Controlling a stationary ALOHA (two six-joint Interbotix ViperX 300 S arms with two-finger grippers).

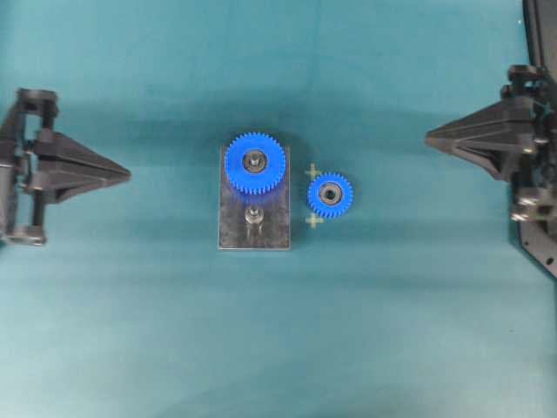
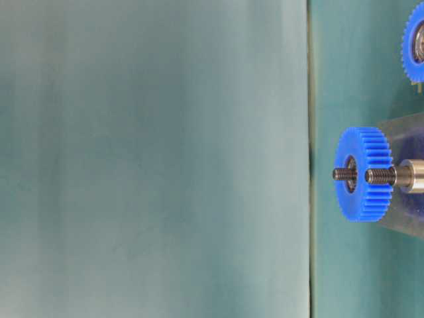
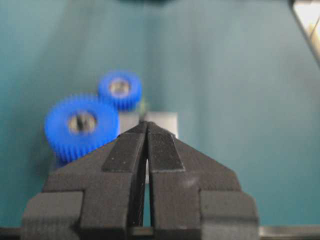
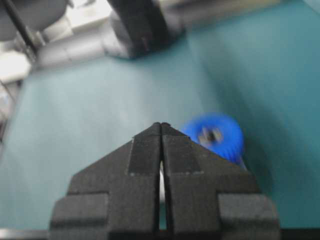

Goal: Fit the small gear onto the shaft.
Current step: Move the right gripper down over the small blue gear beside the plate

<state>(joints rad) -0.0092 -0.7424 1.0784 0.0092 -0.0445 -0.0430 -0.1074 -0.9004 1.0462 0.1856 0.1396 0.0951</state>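
We see the small gear [image 1: 330,194] lying flat on the worktop [image 1: 400,331], at 3 o'clock from the bare shaft [image 1: 253,214]. Left gripper [image 1: 128,173] and right gripper [image 1: 428,137] sit closed, empty.

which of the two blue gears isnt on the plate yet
The small gear, lying flat on the teal table just right of the grey plate in the overhead view. The larger gear already sits on a peg on the plate, above the bare shaft.

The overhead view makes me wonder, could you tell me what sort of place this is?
Probably a robotics lab bench set up for assembly trials: a bare teal table, two black grippers, left and right, and a grey plate with a shaft beside the small gear.
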